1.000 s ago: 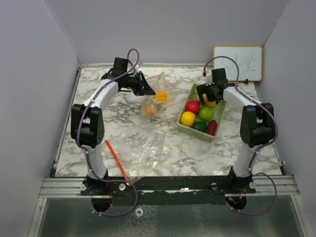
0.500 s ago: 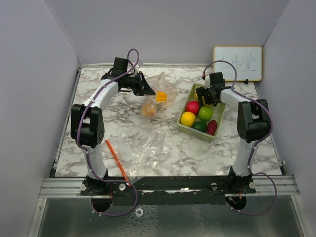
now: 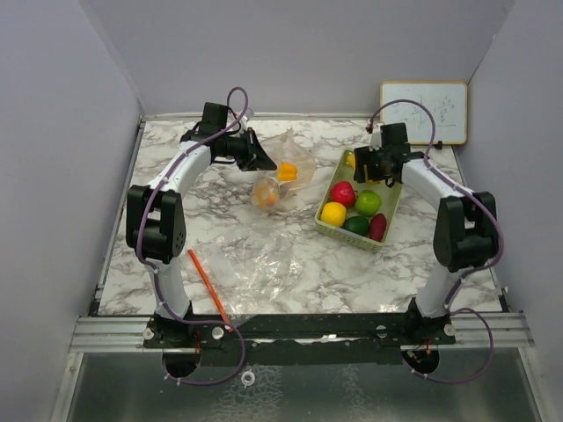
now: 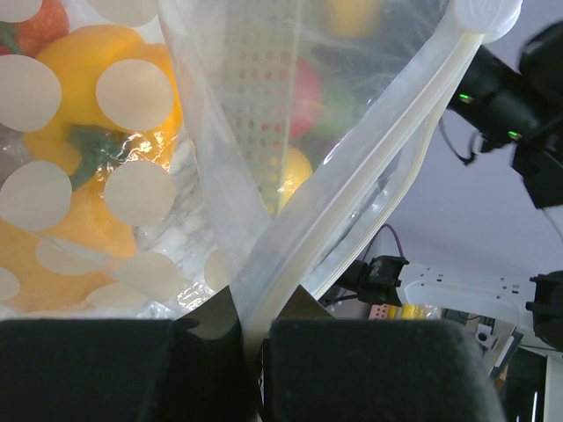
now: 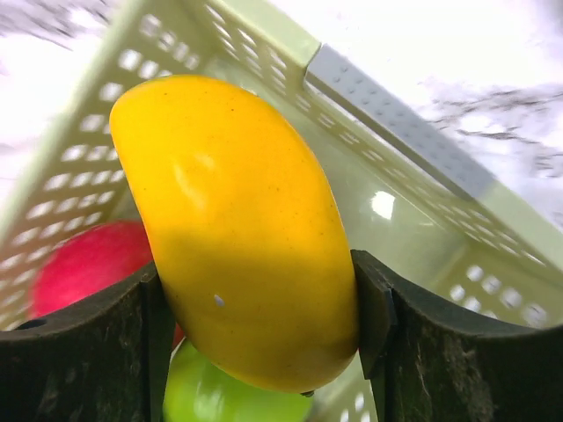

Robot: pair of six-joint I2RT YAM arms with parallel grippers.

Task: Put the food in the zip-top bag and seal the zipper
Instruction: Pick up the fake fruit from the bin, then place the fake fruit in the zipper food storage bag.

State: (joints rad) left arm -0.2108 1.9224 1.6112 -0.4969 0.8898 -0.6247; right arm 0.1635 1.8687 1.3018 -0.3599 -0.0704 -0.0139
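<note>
Both tools engaged: one on the bag, one on a fruit.
Left tool (image 3: pixel 260 159) is clamped on the zipper edge of the clear zip-top bag (image 3: pixel 297 156), its mouth lifted above the table (image 3: pixel 176 255); a yellow pepper (image 4: pixel 84 83) lies inside. Right tool (image 3: pixel 369 167) grips a yellow fruit (image 5: pixel 237 229), one finger against each side, over the far end of the pale green basket (image 3: pixel 383 236). In the basket: red piece (image 3: pixel 343 193), green piece (image 3: pixel 368 203), yellow piece (image 3: pixel 333 213), dark green piece (image 3: pixel 356 225), dark red piece (image 3: pixel 378 227).
</note>
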